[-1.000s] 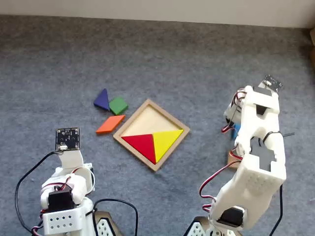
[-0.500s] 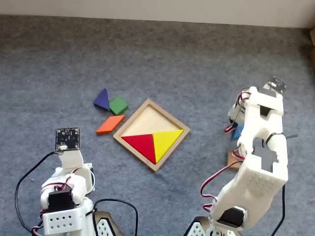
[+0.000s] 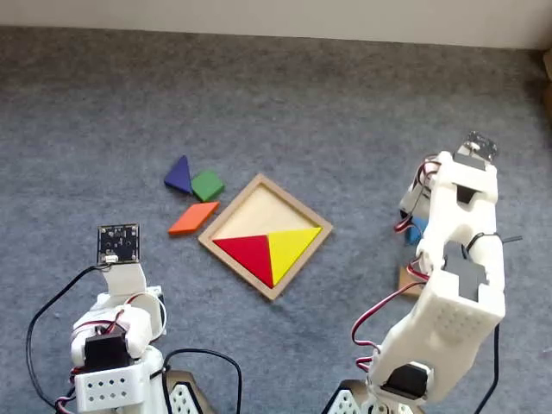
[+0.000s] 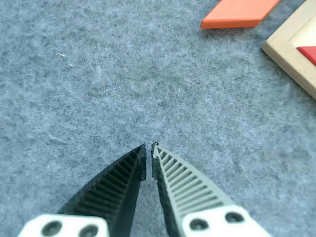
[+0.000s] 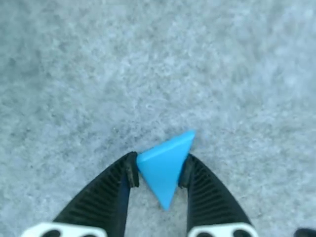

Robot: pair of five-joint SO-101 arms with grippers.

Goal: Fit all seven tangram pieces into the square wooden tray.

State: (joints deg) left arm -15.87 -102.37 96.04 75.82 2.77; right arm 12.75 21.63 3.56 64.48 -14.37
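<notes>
The square wooden tray (image 3: pixel 259 211) lies mid-table with a red triangle (image 3: pixel 250 253) and a yellow triangle (image 3: pixel 291 246) in it. To its left lie a dark blue triangle (image 3: pixel 179 175), a green square (image 3: pixel 207 185) and an orange parallelogram (image 3: pixel 193 217). My right gripper (image 5: pixel 159 159) is shut on a light blue triangle (image 5: pixel 163 165) just over the carpet, far right of the tray; a bit of that triangle (image 3: pixel 415 230) peeks from under the arm. A brown piece (image 3: pixel 408 279) lies partly hidden beneath the same arm. My left gripper (image 4: pixel 148 147) is shut and empty, short of the orange parallelogram (image 4: pixel 239 12).
Grey carpet covers the whole table. The tray's corner (image 4: pixel 291 47) sits close to my left gripper's side. The big white right arm (image 3: pixel 453 259) stands over the right side of the table. Open carpet stretches behind the tray.
The right arm has shifted slightly to the right in the high view. The left arm and the pieces have not moved.
</notes>
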